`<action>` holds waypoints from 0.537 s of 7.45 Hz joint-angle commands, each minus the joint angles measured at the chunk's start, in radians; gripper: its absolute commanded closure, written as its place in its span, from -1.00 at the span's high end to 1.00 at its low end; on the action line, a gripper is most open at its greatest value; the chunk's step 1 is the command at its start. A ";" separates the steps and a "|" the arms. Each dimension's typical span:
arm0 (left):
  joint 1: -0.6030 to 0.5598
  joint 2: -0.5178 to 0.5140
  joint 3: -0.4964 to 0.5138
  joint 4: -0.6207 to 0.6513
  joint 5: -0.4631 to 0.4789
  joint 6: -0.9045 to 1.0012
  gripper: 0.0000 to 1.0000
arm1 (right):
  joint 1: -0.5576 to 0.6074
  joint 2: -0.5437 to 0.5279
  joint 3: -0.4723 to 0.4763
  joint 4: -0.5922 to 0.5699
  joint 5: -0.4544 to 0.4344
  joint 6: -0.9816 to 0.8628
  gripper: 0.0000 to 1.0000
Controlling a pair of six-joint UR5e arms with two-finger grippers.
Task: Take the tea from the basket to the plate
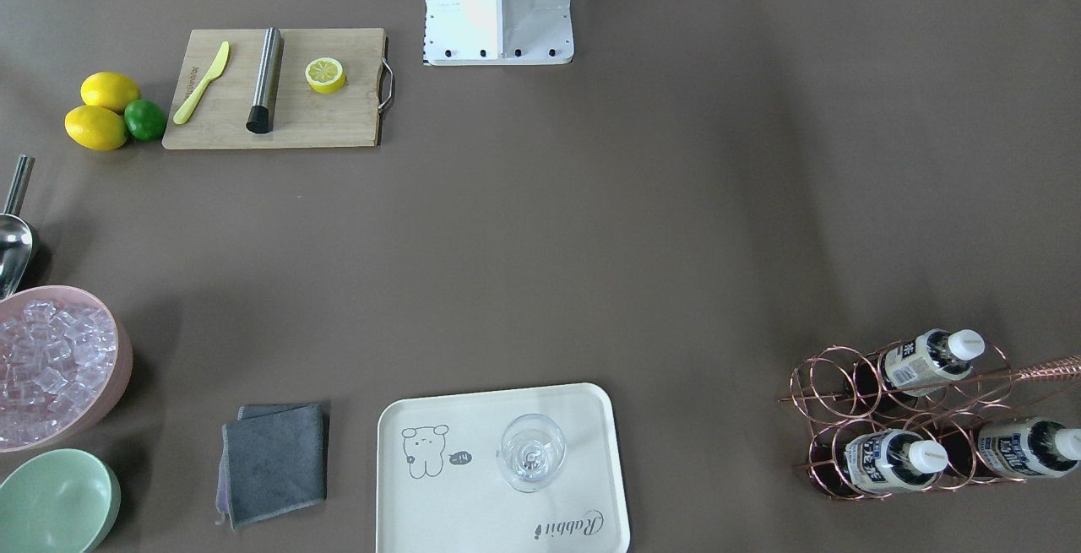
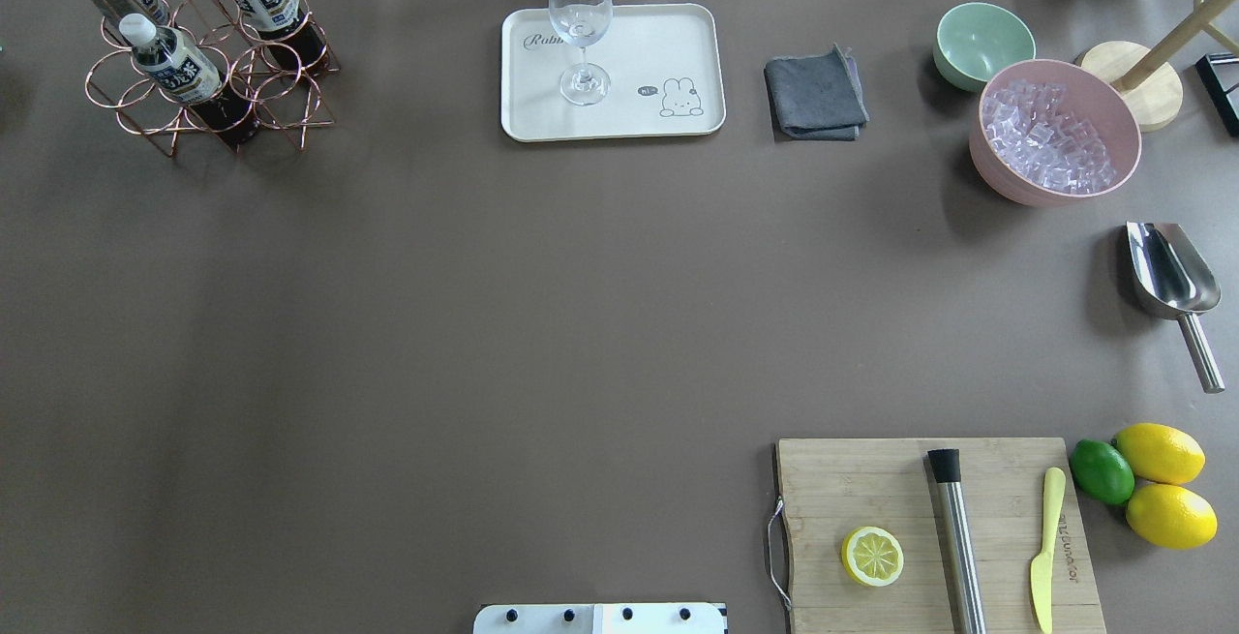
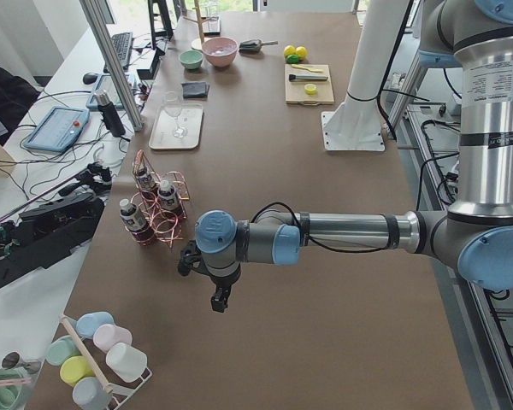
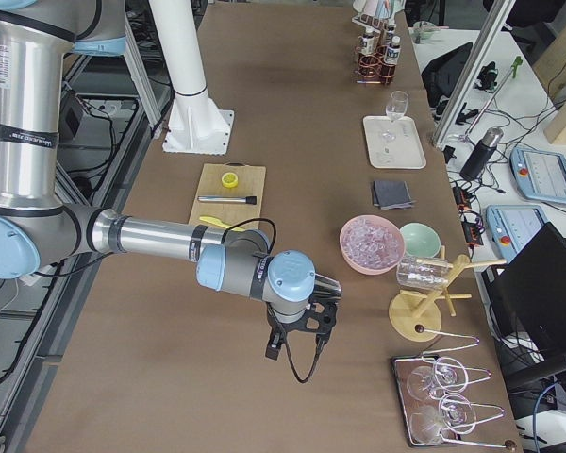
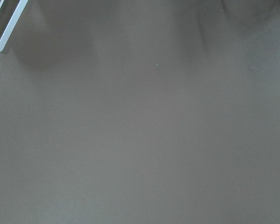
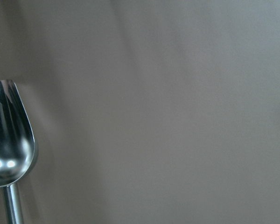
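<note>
We judge the tea bottle (image 2: 174, 63), upright in a ring of the copper wire basket (image 2: 208, 82), full, rigid and slick, best gripped just under its white cap; whether the left gripper (image 3: 220, 300) is spread, we cannot tell; the right gripper (image 4: 294, 347) is spread.

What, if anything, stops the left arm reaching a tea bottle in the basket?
Probably nothing, so yes: the left gripper hangs near the basket, and the tea bottles poke clear above its rings.
</note>
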State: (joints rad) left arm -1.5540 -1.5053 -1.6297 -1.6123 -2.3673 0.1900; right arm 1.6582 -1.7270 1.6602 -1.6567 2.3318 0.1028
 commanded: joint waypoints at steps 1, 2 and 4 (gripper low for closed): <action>-0.011 0.000 -0.010 -0.008 -0.003 0.009 0.96 | 0.000 -0.002 -0.002 -0.002 0.000 0.001 1.00; -0.012 0.000 0.001 -0.017 0.002 0.078 0.96 | 0.000 -0.002 -0.002 -0.002 0.001 0.001 1.00; -0.014 0.000 -0.004 -0.011 0.002 0.074 0.96 | 0.000 -0.012 -0.002 -0.002 0.000 0.001 1.00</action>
State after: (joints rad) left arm -1.5653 -1.5049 -1.6311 -1.6258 -2.3670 0.2559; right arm 1.6582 -1.7293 1.6584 -1.6581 2.3322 0.1043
